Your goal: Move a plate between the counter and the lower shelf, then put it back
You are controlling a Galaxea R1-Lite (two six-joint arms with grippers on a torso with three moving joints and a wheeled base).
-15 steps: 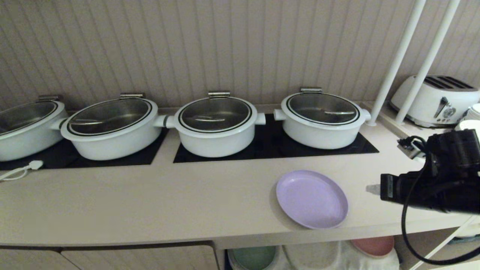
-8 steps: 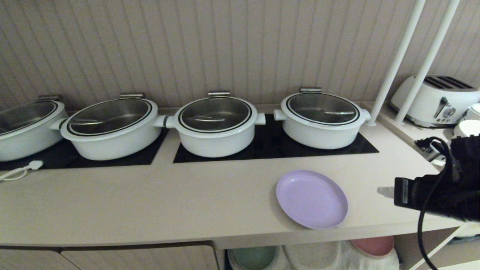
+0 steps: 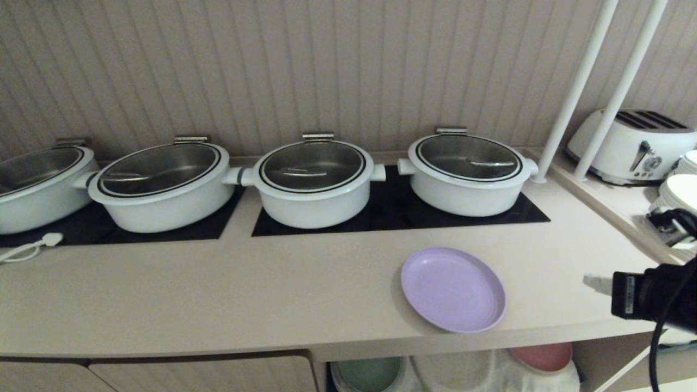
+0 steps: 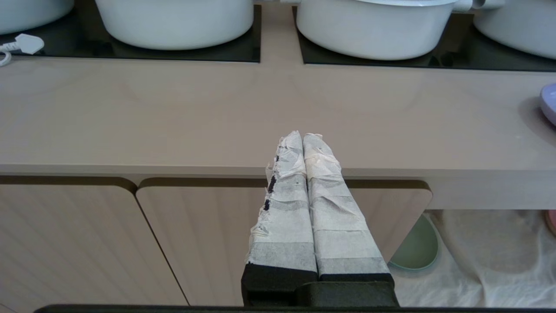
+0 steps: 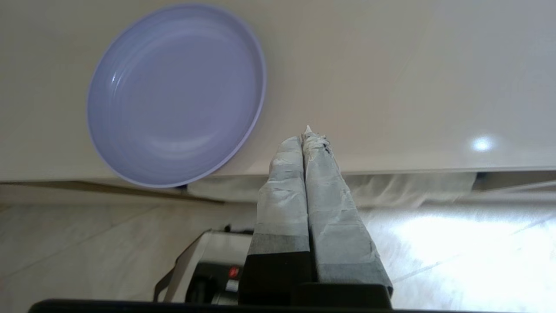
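The pale lilac plate [image 3: 453,288] lies flat on the beige counter [image 3: 218,294], close to its front edge; a little of its rim overhangs the edge in the right wrist view [image 5: 176,93]. My right gripper [image 3: 592,282] is shut and empty, hovering off to the right of the plate over the counter's front edge [image 5: 304,138]. My left gripper [image 4: 302,137] is shut and empty, parked in front of the cabinet doors below the counter. The lower shelf [image 3: 463,375] shows under the counter, draped in white cloth.
A green plate [image 3: 367,373] and a pink plate [image 3: 542,356] sit in the shelf. White lidded pots [image 3: 313,182] stand on black hob panels behind. Two white poles [image 3: 577,87], a toaster [image 3: 631,144] and stacked white plates [image 3: 678,193] fill the right end. A plug [image 3: 49,239] lies far left.
My right arm has drawn back to the right, away from the plate. The plate has stayed in place.
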